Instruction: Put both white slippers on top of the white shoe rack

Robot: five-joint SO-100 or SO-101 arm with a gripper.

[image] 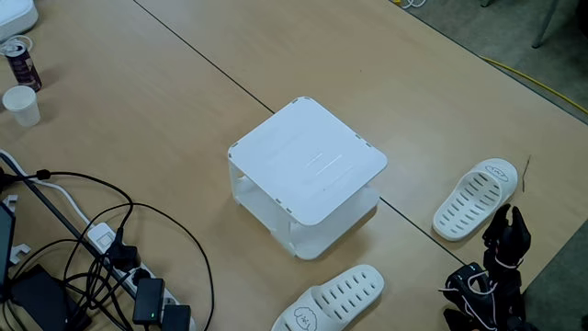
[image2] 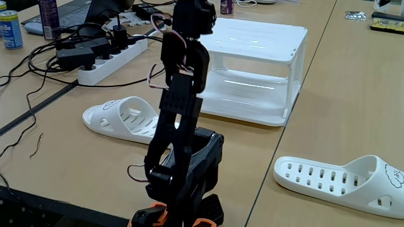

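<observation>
White shoe rack (image: 308, 165) sits mid-frame in a fixed view, top bare. One white slipper (image: 476, 197) lies right of it on the table, the other slipper (image: 331, 301) at bottom centre. My gripper (image: 511, 230) is folded at lower right; jaw gap: cannot tell.

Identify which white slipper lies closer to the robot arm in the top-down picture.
The slipper at the right, just above the arm. The other slipper lies further left, below the shoe rack.
</observation>
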